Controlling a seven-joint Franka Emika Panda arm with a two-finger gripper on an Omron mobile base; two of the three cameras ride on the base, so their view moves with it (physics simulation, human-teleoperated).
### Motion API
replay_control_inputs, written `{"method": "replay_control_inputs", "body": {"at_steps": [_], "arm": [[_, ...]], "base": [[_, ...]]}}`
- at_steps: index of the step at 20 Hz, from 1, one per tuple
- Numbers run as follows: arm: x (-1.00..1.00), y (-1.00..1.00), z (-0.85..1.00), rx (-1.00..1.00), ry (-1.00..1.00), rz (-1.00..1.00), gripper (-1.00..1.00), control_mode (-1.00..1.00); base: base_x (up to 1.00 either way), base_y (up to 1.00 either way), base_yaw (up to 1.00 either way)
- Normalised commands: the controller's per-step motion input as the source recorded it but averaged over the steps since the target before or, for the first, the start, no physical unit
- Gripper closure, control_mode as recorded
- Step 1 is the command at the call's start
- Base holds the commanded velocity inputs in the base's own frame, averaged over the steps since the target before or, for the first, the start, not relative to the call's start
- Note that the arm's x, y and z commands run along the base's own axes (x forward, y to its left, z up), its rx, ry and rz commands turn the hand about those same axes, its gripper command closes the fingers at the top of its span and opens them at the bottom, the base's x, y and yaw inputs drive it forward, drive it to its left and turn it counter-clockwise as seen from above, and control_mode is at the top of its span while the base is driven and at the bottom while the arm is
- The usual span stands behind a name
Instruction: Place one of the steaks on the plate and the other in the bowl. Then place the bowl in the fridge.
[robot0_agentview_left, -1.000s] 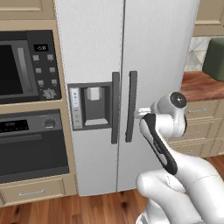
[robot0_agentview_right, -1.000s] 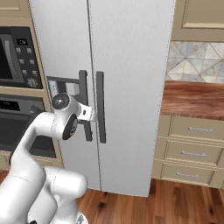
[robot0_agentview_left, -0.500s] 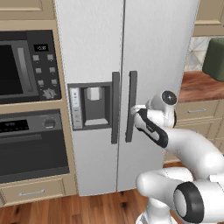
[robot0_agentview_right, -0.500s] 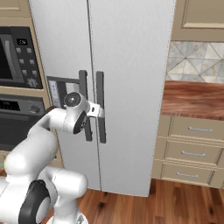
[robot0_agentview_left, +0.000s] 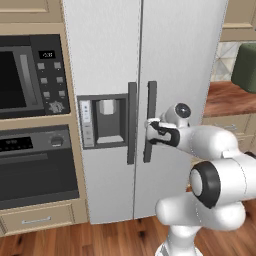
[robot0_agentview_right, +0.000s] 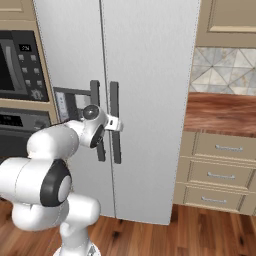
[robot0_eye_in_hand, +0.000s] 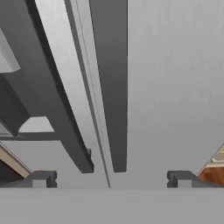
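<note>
The fridge (robot0_agentview_left: 175, 60) stands tall and light grey straight ahead, both doors closed, also seen in the right base view (robot0_agentview_right: 150, 60). My gripper (robot0_agentview_left: 149, 131) reaches level with the right door's dark vertical handle (robot0_agentview_left: 150, 120), at about its mid height, and its jaws stand open. In the right base view the gripper (robot0_agentview_right: 119, 126) sits right at that handle (robot0_agentview_right: 114, 100). In the hand view the open gripper (robot0_eye_in_hand: 111, 178) faces the door, and the handle (robot0_eye_in_hand: 109, 87) runs up between the two fingertips. The steaks, the plate and the bowl are out of view.
A dispenser panel (robot0_agentview_left: 105, 120) is set in the left door. A built-in black microwave (robot0_agentview_left: 25, 75) and oven (robot0_agentview_left: 35, 170) stand left of the fridge. A wooden counter (robot0_agentview_right: 220, 112) over beige drawers (robot0_agentview_right: 220, 175) lies to the right, with a dark green object (robot0_agentview_left: 245, 67) on it.
The arm has stretched forward and carried the hand up to the fridge's right door handle. The jaws have stayed open and the doors have stayed closed.
</note>
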Motion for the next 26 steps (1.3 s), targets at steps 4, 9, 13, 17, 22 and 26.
{"method": "replay_control_inputs", "body": {"at_steps": [4,9,13,17,22,26], "arm": [[0.63,0.0,-0.14,0.0,0.0,0.0,-1.0,-1.0],[0.6,0.0,-0.14,0.0,0.0,0.02,-1.0,-1.0],[0.58,-0.08,-0.18,0.0,0.0,0.05,-1.0,-1.0],[0.6,-0.16,-0.23,0.0,0.0,0.08,-1.0,-1.0],[0.53,-0.16,-0.34,0.0,-0.03,0.09,-1.0,-1.0],[0.77,-0.03,-0.44,0.0,0.0,0.04,-1.0,-1.0]], "base": [[0.0,0.0,0.0],[0.0,0.0,0.0],[0.0,0.0,0.0],[0.0,0.0,0.0],[0.0,0.0,0.0],[0.0,0.0,0.0]]}}
